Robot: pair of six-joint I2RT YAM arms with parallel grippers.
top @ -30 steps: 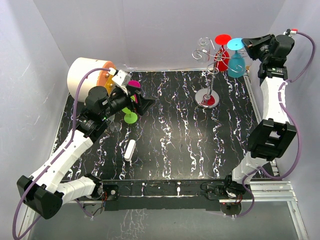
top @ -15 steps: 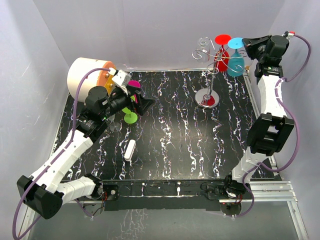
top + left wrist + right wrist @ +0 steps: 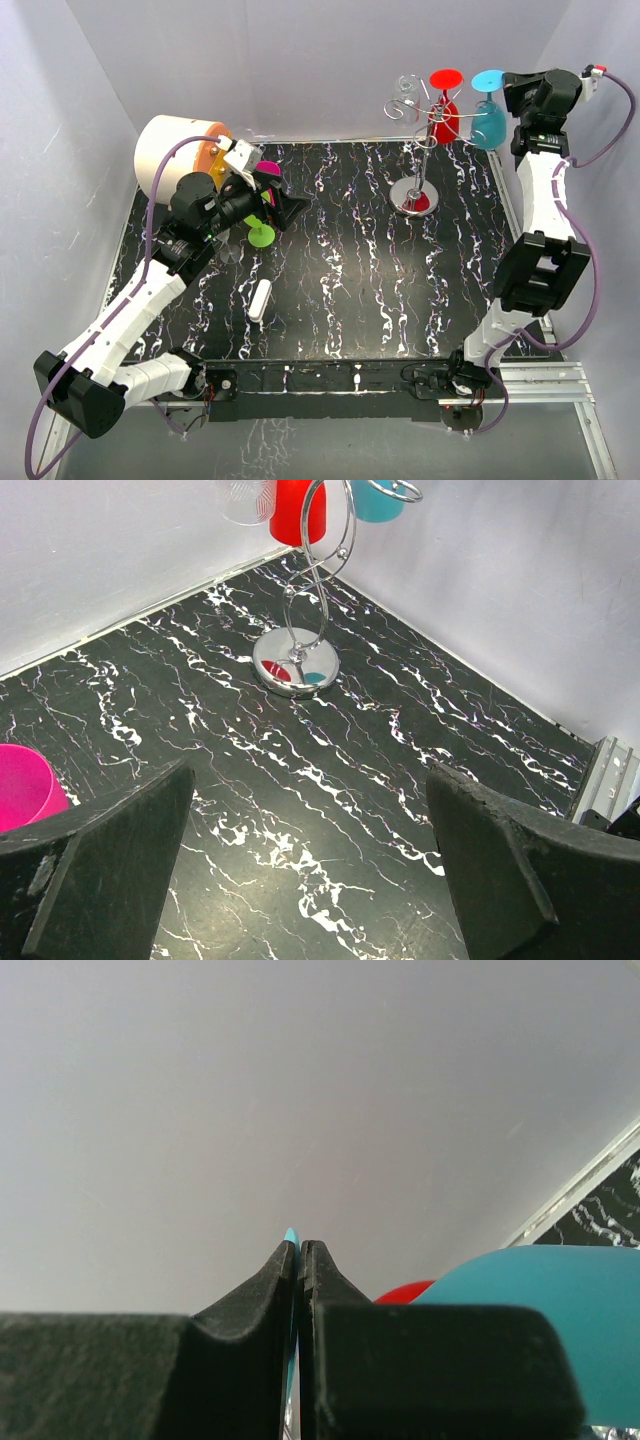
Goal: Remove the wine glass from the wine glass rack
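1. Our right gripper (image 3: pixel 298 1250) is pressed together on a thin teal edge, which we take for the foot of the teal wine glass (image 3: pixel 489 120).
2. The glass hangs upside down, stem upright, bowl below the grip.
3. The wine glass rack (image 3: pixel 424 160) stands just beyond the glass, on the gripper's left. We cannot tell whether the foot is clear of its scroll arms, so we judge the pull should go rightward, away from the rack.
4. Our left gripper (image 3: pixel 310 880), spread wide and holding nothing, is well apart.

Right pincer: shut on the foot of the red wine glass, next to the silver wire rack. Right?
No: the right pincer is shut on the foot of the teal wine glass, not the red wine glass, as the right wrist view shows; rest stands.
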